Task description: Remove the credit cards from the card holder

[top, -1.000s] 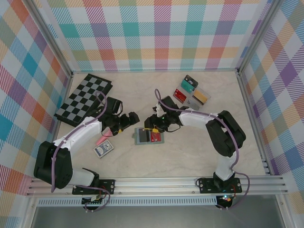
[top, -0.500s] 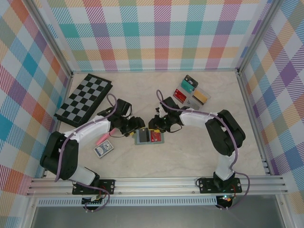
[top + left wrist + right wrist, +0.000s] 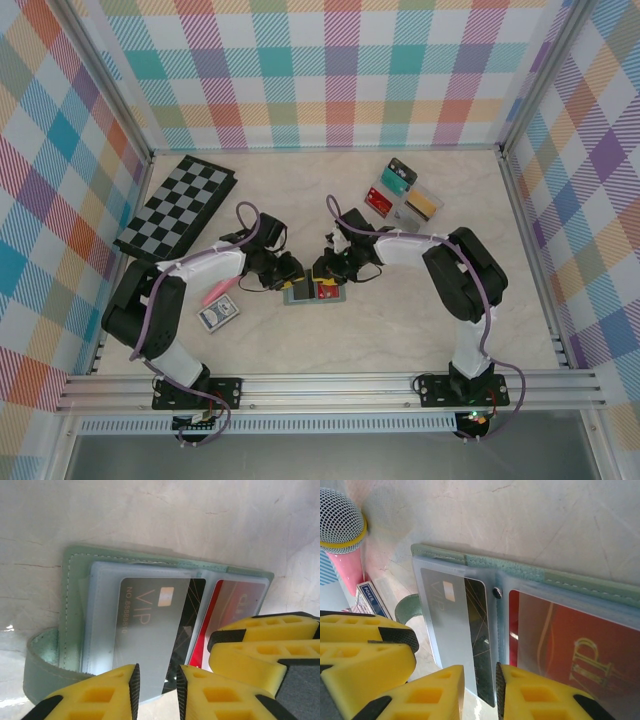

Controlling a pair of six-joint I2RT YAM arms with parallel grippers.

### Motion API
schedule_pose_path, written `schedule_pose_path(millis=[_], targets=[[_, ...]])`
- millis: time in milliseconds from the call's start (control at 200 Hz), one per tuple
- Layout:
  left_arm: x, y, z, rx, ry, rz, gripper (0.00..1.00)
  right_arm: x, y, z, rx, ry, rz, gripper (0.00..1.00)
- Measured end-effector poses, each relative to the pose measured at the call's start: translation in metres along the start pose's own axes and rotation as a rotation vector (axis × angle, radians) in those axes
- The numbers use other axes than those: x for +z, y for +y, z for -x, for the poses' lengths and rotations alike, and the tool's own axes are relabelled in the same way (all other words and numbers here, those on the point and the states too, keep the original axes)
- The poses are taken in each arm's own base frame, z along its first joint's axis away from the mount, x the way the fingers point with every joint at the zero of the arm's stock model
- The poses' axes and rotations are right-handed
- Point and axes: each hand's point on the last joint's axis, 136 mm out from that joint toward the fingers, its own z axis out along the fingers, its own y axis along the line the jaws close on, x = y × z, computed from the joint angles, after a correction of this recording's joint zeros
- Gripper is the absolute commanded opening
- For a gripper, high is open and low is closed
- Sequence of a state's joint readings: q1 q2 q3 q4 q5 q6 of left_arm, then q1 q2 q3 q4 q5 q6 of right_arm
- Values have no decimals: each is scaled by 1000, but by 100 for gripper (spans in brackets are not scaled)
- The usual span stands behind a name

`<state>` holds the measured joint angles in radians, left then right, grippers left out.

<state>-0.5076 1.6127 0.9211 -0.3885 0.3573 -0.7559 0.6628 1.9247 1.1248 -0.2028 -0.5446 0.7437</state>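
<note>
The card holder (image 3: 335,296) lies open on the table, grey-green with clear sleeves (image 3: 70,610) (image 3: 530,572). A grey-and-black VIP credit card (image 3: 150,630) (image 3: 452,630) sits in the left sleeve. A red credit card (image 3: 235,592) (image 3: 560,640) sits in the right sleeve. My left gripper (image 3: 291,283) (image 3: 157,692) hovers at the VIP card's outer end, jaws narrowly open with the card's edge showing in the gap. My right gripper (image 3: 322,275) (image 3: 480,690) stands close beside it over the same card, with a narrow gap too. Neither visibly pinches anything.
Several loose cards (image 3: 405,192) lie at the back right. A checkered board (image 3: 178,205) sits at the back left. A pink microphone (image 3: 215,296) (image 3: 340,520) and a blue playing-card pack (image 3: 217,316) (image 3: 370,594) lie left of the wallet.
My left arm has swung right to the wallet's left side and its jaws have narrowed a lot. The right jaws have narrowed somewhat while staying over the wallet.
</note>
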Motion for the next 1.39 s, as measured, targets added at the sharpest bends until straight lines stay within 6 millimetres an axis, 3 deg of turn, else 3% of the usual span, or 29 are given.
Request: schedule_pose_path(millis=[705, 1395], targets=[[14, 26, 2, -28, -17, 93, 23, 12, 4, -4, -28, 44, 9, 23], [15, 28, 2, -26, -53, 59, 23, 19, 3, -10, -100, 70, -92, 22]])
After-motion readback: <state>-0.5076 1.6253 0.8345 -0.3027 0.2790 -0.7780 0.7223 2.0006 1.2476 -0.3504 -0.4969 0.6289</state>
